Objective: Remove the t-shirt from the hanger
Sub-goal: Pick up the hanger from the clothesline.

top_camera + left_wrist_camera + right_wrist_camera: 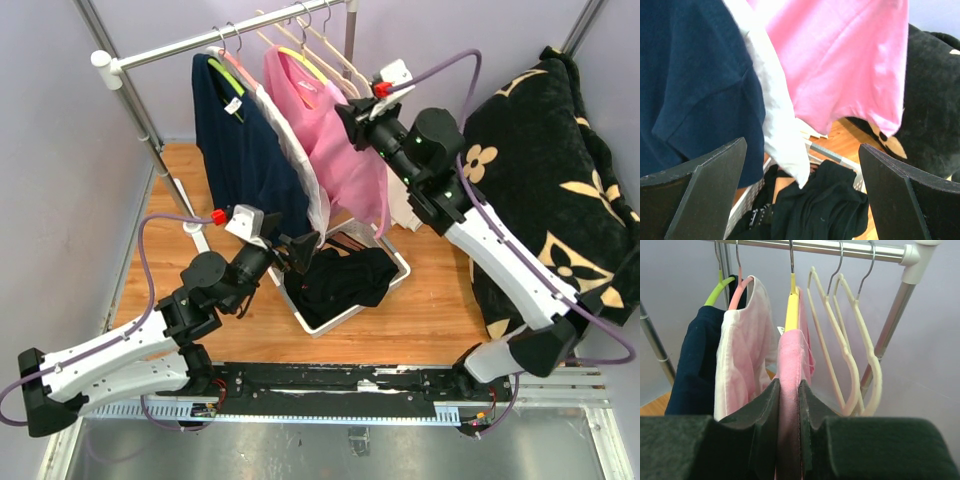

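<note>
- The pink t-shirt [335, 150] hangs on a yellow hanger [792, 310], upper centre of the top view, between a white shirt [742, 360] and bare cream hangers [850, 340].
- The right tool [789, 395], its arm raised, pinches the t-shirt's shoulder.
- The left tool [802, 145] gapes wide, low by the basket [340, 315].

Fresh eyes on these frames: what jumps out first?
The pink t-shirt on a yellow hanger, mid-rail next to a white shirt, with the right gripper pinched shut on its shoulder. At far right sits a big black blanket with tan flowers. Below the rail, the left gripper hangs wide open beside a white basket of black clothes.
</note>
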Controlling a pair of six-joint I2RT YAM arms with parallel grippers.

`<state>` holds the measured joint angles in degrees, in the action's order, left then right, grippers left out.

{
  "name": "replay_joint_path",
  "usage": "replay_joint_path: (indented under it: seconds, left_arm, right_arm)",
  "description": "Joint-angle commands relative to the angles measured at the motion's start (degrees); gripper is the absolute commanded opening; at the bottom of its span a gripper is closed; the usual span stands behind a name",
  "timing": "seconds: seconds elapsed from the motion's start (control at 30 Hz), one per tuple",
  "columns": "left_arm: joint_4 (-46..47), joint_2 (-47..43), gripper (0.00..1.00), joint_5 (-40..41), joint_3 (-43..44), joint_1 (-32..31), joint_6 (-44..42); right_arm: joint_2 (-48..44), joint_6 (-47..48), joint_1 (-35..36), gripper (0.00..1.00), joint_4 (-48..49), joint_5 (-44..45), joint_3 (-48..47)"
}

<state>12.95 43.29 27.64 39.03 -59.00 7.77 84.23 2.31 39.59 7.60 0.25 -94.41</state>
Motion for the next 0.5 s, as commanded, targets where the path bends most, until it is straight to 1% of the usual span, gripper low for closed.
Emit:
replay_joint_path:
  seconds: [0.0,0.23,0.33,0.47]
  left_arm:
    - [4.1,2.6,0.99,1.0,4.0,-0.3,-3.4]
    - [9.3,7.3,0.97,2.8,10.3,-0.3,-8.0]
    - [11.1,10.5,0.97,3.4,14.4,-0.3,-10.6]
    - [10.8,14.9,0.94,3.1,20.4,1.1,-13.1]
  right_arm:
    - [-7.8,1.6,1.1,0.01,8.1,0.1,3.0]
    - [-17.7,2.4,1.1,0.01,9.0,-0.3,11.9]
    - [-22.1,2.3,1.2,0.01,9.9,-1.9,14.9]
    - [-27.9,2.2,1.2,0.01,10.7,-5.1,18.7]
